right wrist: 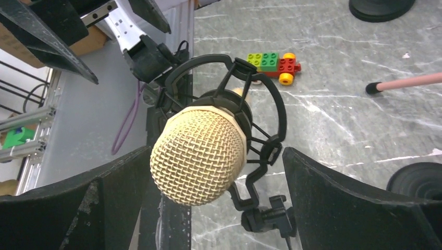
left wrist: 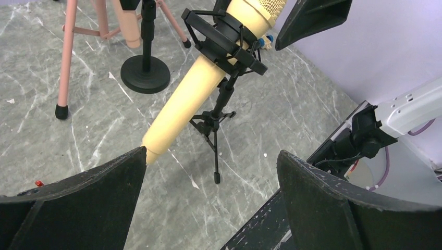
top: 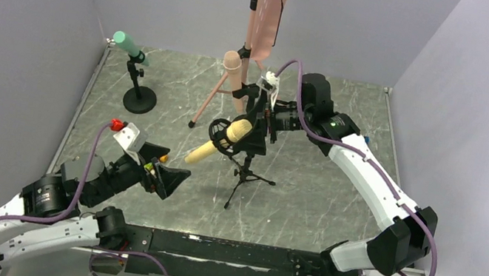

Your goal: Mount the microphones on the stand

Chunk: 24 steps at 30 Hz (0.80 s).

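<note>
Tan-yellow baton-shaped microphone [top: 219, 143] sits in the black ring-shaped shock mount [left wrist: 224, 39] on the small black tripod stand [top: 248, 176], about mid-tabletop. It lies tilted, with its mesh head up toward the far right and its plain tail slanting down toward the near left.

My right hand [right wrist: 213, 156] is released, jaws spread wide. The mesh head sits between my fingers, and there is a clear gap on one side. On the other side, finger and mesh look very close, and I can't tell if they touch.

My left hand [left wrist: 211, 153] is released too and grasps nothing. It hovers well above the tabletop at the near left, and the microphone's tail points down toward the gap between its fingers, close to one fingertip.

Over at the far left, the teal-green baton-shaped microphone [top: 128, 45] sits tilted atop the black round-based stand [top: 139, 99]. Just beyond the yellow one, the pale pink baton-shaped microphone [top: 233, 72] stands nearly upright in a black clip on another black round-based stand [top: 209, 98].

A small multicoloured block toy [right wrist: 273, 62] lies on the grey marbled tabletop [top: 322, 196], beyond the shock mount in my right wrist view.
</note>
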{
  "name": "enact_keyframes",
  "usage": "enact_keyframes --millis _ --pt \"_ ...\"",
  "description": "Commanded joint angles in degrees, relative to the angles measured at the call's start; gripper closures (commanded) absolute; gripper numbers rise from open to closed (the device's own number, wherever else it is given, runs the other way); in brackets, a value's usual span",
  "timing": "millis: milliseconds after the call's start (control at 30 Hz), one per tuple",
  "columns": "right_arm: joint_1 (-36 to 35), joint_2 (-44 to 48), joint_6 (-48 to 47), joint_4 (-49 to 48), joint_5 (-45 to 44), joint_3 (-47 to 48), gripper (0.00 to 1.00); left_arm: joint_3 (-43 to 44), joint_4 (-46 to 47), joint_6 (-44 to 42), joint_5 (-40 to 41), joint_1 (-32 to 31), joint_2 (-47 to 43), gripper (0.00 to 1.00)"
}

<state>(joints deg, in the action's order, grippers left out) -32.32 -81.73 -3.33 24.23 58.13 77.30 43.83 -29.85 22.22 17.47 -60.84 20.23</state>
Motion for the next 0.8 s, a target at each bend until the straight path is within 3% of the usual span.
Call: enact_keyframes --millis 0,233,433,567,667,767 --pt "2.7 3.3 -2.5 0.3 -0.3 1.8 0.0 -0.1 0.7 0.8 0.7 0.0 -1.2 0.01" --pt "15.0 11.8 -1.4 -3.4 1.0 -3.8 0.0 0.3 0.6 0.2 4.0 0.1 -1.0 0.01" --pt "28.6 21.0 4.3 -6.2 -10.8 -11.3 0.0 5.7 2.6 -7.9 12.3 3.0 4.5 0.01" --pt "34.9 23.2 1.5 -2.8 -17.0 -13.8 0.0 13.0 0.7 -13.5 0.7 22.4 14.2 0.01" --pt "39.1 24.7 2.5 -3.5 -20.4 -16.4 0.0 14.3 3.4 -11.4 -16.3 41.0 18.2 0.01" --pt "41.8 27.5 6.3 -7.8 -32.3 -20.4 0.0 13.5 7.6 -8.1 -34.0 56.6 20.3 0.01"
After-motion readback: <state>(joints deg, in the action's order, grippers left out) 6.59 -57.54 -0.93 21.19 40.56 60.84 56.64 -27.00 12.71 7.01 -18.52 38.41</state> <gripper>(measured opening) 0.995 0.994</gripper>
